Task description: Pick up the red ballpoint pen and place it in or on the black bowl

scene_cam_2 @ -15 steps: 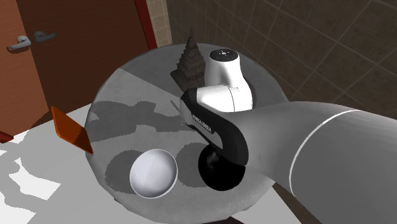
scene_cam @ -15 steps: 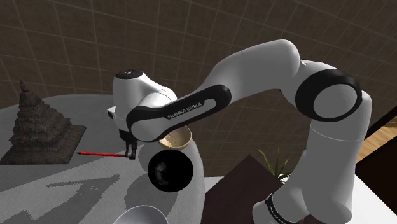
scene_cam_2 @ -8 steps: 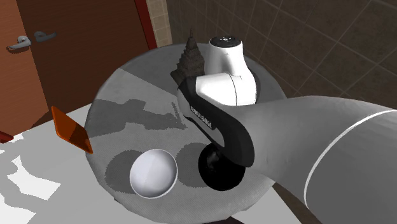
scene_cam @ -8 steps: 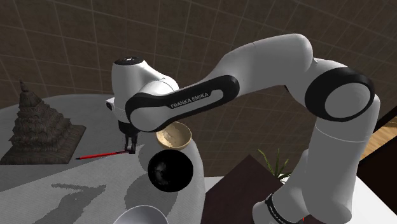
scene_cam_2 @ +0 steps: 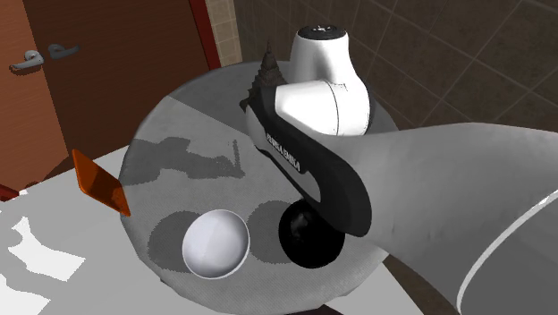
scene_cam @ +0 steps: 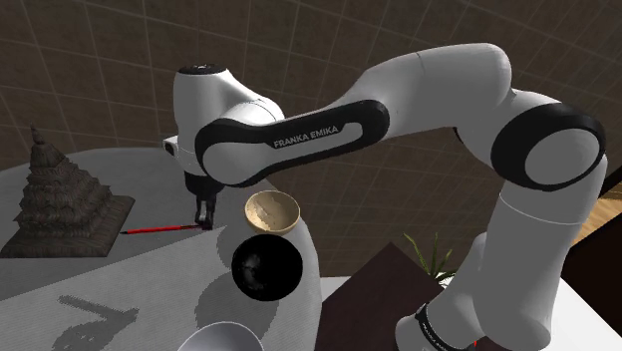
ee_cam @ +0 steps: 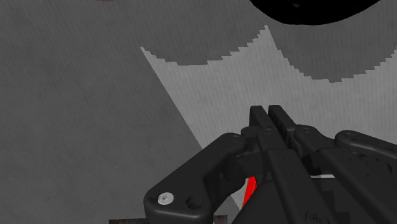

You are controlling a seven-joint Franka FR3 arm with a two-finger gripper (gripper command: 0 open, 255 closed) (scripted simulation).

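Fingers (ee_cam: 259, 127) are pinching shut on one end of the red pen (scene_cam: 159, 229) over the table (scene_cam: 150, 284), beside the tan bowl (scene_cam: 271, 209), while the black bowl (scene_cam: 267, 267) is sitting near, holding no pen, between tan and white bowl (scene_cam_2: 215, 243).

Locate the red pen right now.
In the shoulder view the red pen stretches nearly level, left of centre. One end is clasped in the claw, and the pen sits between the dark tiered statue and the tan bowl.
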